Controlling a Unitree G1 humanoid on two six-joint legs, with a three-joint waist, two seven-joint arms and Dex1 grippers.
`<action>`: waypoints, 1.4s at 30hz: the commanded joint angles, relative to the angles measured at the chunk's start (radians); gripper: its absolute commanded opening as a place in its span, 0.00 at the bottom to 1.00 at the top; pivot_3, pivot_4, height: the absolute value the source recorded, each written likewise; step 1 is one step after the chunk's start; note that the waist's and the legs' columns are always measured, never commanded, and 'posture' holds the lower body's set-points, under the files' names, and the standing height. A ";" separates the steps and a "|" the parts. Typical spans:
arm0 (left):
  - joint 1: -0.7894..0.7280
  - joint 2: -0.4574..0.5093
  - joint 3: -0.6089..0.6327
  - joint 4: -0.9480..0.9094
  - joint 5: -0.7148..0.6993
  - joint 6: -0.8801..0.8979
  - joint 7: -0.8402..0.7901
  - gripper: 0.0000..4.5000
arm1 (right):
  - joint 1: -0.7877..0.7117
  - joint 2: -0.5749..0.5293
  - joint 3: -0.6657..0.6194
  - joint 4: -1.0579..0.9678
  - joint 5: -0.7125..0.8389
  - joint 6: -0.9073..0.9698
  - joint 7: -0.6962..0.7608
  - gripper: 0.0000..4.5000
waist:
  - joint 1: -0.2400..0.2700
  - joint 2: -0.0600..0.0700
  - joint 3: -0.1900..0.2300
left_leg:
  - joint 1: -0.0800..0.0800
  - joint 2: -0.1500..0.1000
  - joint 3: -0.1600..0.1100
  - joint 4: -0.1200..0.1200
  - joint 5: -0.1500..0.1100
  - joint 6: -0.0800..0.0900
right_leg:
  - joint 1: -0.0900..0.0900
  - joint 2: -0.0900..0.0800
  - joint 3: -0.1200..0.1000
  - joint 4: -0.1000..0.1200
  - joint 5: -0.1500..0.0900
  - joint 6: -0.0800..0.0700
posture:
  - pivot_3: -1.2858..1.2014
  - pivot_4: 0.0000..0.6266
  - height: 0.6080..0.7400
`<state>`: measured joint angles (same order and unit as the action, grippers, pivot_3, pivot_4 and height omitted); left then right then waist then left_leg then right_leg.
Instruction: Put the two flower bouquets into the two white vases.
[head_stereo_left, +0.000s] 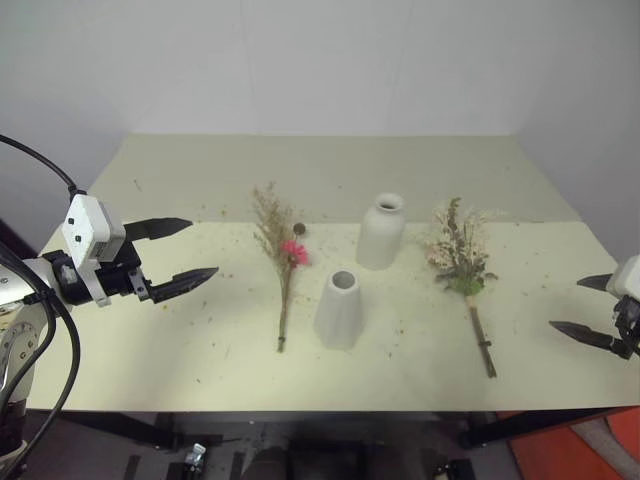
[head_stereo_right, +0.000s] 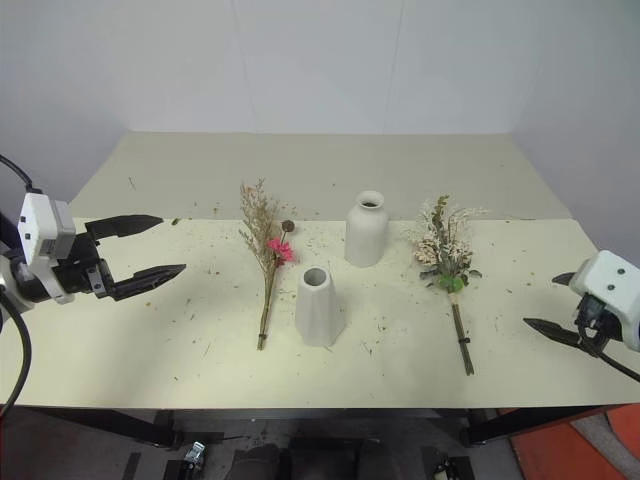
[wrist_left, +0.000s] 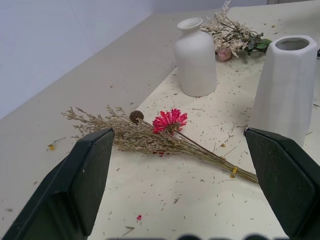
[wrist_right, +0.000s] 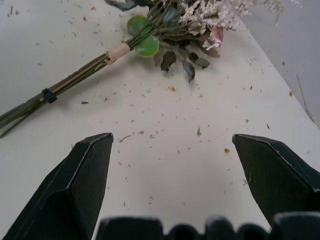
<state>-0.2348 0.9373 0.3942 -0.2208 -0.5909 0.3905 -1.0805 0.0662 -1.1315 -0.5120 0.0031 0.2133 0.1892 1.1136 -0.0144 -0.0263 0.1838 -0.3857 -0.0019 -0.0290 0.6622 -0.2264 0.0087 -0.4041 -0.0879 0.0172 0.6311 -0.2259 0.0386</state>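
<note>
A slim tan bouquet with a magenta daisy (head_stereo_left: 283, 256) lies flat on the table, left of centre. A fuller cream bouquet with green leaves (head_stereo_left: 462, 262) lies at the right, stems toward the front edge. Between them stand the two white vases: a bottle-shaped vase (head_stereo_left: 382, 232) farther back and a cone-shaped vase (head_stereo_left: 339, 309) nearer the front. My left gripper (head_stereo_left: 186, 252) hovers open left of the tan bouquet, its tips toward it. At the table's right edge my right gripper (head_stereo_left: 586, 307) is open, right of the cream bouquet's stems. Both grippers are empty.
The cream table (head_stereo_left: 200, 350) is strewn with small dried flower crumbs. A white wall stands behind it. An orange object (head_stereo_left: 590, 450) sits on the floor at the front right, beyond the table's edge.
</note>
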 joint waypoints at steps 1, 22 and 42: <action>-0.017 0.014 0.024 -0.021 -0.014 -0.007 0.004 1.00 | 0.000 -0.019 -0.048 -0.028 0.012 0.025 -0.003 0.99 | 0.001 0.000 0.000 | 0.000 0.000 0.000 0.000 0.000 0.000 | 0.000 0.000 0.000 0.000 0.000 0.000 | 0.52 0.24 1.00; -0.266 0.028 -0.203 0.056 0.030 -0.045 -0.160 1.00 | -0.256 -0.074 0.123 -0.158 0.142 0.707 -0.129 0.99 | 0.001 0.000 0.000 | -0.002 -0.001 0.001 0.000 0.000 0.000 | -0.001 0.001 0.000 -0.001 0.001 0.000 | 0.52 0.24 1.00; -0.502 -0.127 -0.389 0.244 0.197 -0.141 -0.182 1.00 | -0.625 0.175 0.410 -0.065 0.169 1.028 -0.398 0.99 | -0.003 0.000 0.000 | -0.005 -0.001 0.001 0.000 0.000 0.000 | -0.005 0.003 0.002 -0.001 0.004 -0.003 | 0.52 0.24 1.00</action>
<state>-0.7122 0.8079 -0.0060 0.0378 -0.3931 0.2631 -1.2661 -0.5317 -0.9556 -0.0967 -0.0699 0.3944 1.2097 0.7343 -0.0172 -0.0267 0.1840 -0.3910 -0.0025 -0.0281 0.6623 -0.2264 0.0088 -0.4098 -0.0852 0.0189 0.6303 -0.2211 0.0351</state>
